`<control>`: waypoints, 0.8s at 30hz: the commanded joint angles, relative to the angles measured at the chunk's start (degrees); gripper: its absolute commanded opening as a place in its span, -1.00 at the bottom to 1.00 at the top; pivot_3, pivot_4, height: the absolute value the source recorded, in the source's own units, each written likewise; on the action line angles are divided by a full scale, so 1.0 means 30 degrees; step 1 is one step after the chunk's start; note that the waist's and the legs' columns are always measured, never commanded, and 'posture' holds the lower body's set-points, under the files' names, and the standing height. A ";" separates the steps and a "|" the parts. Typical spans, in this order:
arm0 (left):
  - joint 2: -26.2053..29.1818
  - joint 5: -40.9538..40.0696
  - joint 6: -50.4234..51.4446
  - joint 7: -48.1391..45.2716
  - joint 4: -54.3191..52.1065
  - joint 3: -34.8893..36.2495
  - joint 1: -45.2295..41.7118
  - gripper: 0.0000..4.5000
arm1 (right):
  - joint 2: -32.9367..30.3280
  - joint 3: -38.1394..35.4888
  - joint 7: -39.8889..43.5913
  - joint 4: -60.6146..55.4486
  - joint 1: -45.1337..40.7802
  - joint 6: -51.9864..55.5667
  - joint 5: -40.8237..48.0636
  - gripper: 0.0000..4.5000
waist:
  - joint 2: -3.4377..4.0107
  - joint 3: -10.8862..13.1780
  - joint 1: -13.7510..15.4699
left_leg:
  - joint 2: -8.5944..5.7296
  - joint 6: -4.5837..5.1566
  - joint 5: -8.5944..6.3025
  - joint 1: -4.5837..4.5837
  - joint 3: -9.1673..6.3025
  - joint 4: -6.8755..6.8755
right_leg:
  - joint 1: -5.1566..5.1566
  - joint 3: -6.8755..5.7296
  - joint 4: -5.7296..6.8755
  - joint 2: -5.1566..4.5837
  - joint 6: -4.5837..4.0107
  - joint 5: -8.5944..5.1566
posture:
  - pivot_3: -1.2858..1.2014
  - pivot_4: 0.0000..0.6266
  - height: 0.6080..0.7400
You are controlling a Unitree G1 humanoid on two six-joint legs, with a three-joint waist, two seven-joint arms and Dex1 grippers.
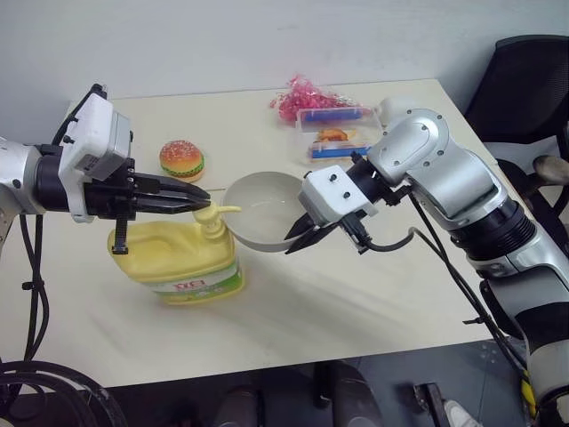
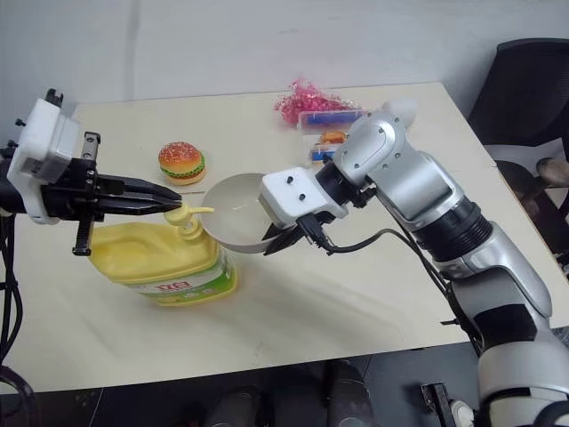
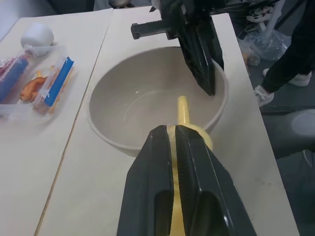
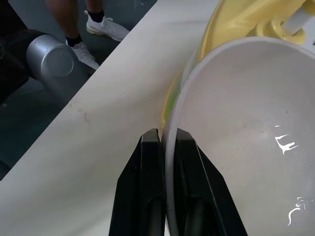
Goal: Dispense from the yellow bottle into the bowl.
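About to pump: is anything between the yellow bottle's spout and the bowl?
Nothing visible. The yellow bottle's spout reaches over the rim of the bowl, which the right gripper holds by its rim. The shut left gripper sits over the pump head.

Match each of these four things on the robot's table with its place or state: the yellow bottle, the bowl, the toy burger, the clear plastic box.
Things:
1. yellow bottle
2. bowl
3. toy burger
4. clear plastic box

Places or states:
A. rim pinched between the right gripper's fingers
B. stands free on the table, behind the bottle
C. at the far edge, beside pink shreds
D. pump nozzle under the left gripper's shut fingers, spout over the bowl

Pairs: 1-D, 2-A, 3-B, 4-C
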 commanded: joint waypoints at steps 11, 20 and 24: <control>0.0458 0.2970 -0.2834 -0.1278 -0.0763 -0.1850 0.1642 -0.87 | 0.0186 -0.0744 0.1172 -0.0804 -0.0365 -0.0241 0.0178 -1.00 | -0.0002 -0.0009 -0.0008 | 0.0000 -0.0002 0.0000 0.0042 0.0015 0.0005 | 0.0005 0.0026 0.0050 -0.0005 -0.0008 -0.0004 | 0.03 -0.52 1.00; 0.0822 0.4788 -0.5018 -0.1678 -0.0775 -0.2931 0.3105 -0.87 | 0.0480 -0.0788 0.1172 -0.0665 -0.0573 -0.0277 0.0222 -1.00 | 0.0071 -0.0089 -0.0036 | 0.0002 -0.0005 -0.0002 0.0090 0.0036 -0.0009 | 0.0021 0.0042 0.0075 -0.0008 -0.0024 -0.0013 | 0.03 -0.52 1.00; 0.0719 0.5545 -0.5752 -0.1667 -0.0557 -0.3351 0.3406 -0.87 | 0.0554 -0.0791 0.1172 -0.0668 -0.0619 -0.0263 0.0257 -1.00 | 0.0102 -0.0139 -0.0039 | 0.0004 -0.0008 -0.0003 0.0088 0.0066 -0.0030 | 0.0054 0.0063 0.0092 -0.0007 -0.0034 -0.0020 | 0.03 -0.52 1.00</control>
